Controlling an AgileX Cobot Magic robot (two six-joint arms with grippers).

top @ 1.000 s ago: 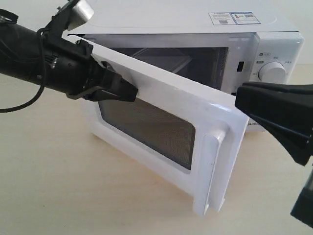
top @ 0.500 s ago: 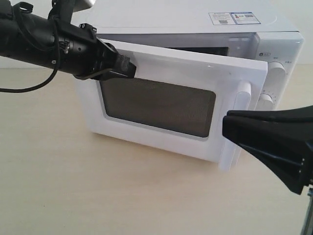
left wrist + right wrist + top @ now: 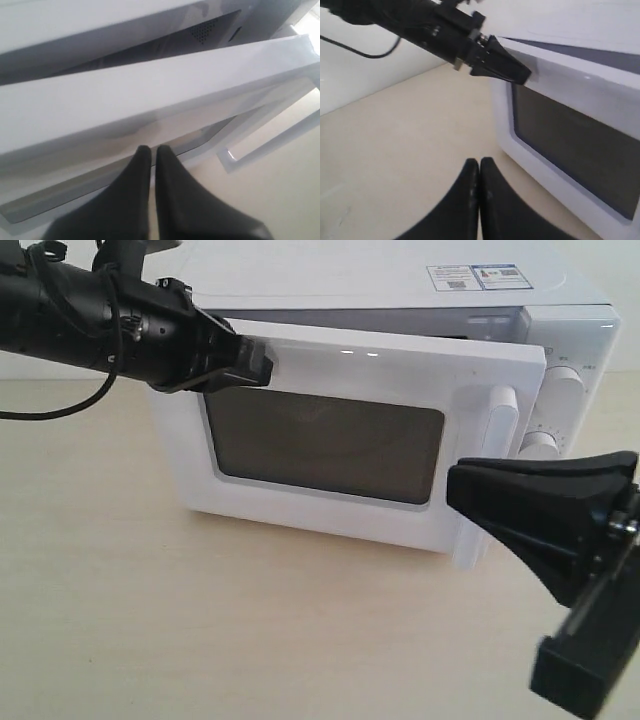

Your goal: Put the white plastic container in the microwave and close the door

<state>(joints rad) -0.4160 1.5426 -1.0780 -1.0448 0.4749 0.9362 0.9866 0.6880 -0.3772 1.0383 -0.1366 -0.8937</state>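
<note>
well, the left claw has its two fingers pressed together with nothing between them. its tip rests against the outer face of the door, at the upper corner on the hinge side, just above the dark window. in its own wrist view the same closed tip meets the door's white frame. past that frame a dark slit of the cavity shows, so the door stands a little ajar from the microwave.

the vertical bar handle sits at the far end of the door from the left claw. there the door's edge stands out in front of the two dials and partly hides them. on the oven's top, beyond the left claw and toward the dial side, lie the stickers.

the right claw is likewise closed on nothing, its fingers lying flat against each other. it hangs over the table, near the door's lower corner on the handle side. its wrist view shows the door off to one side and apart from it.

the white plastic container cannot be made out: the door covers the cavity behind the left claw's tip, and the window shows only dark.
</note>
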